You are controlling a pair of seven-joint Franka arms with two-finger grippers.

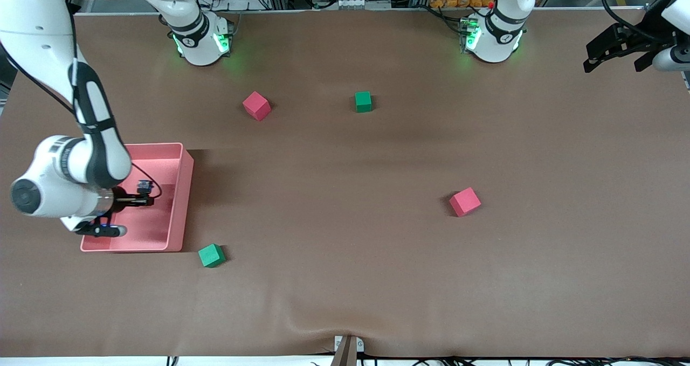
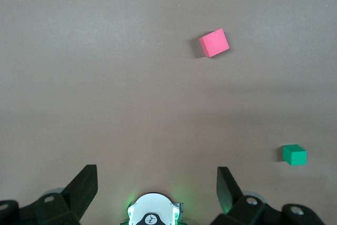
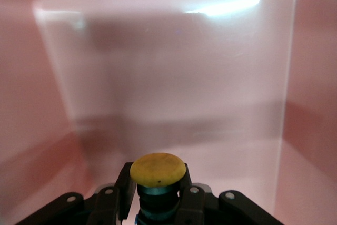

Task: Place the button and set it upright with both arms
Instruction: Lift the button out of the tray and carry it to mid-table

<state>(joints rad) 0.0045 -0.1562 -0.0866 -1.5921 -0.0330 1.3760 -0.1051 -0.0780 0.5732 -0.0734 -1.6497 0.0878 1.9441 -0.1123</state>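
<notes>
Inside the pink bin (image 1: 180,193), the right pincer (image 3: 158,204) pinches the button (image 3: 158,171) by its dark body, a narrow hold that could slip on lifting, while the left pincer (image 2: 155,191) waits wide open, empty, above the counter (image 1: 345,280).

2 red cubes (image 1: 256,105) (image 1: 464,201), 2 green cubes (image 1: 363,101) (image 1: 211,255), 1 pink bin (image 1: 183,193), seemingly 1 button (image 3: 158,169).
</notes>
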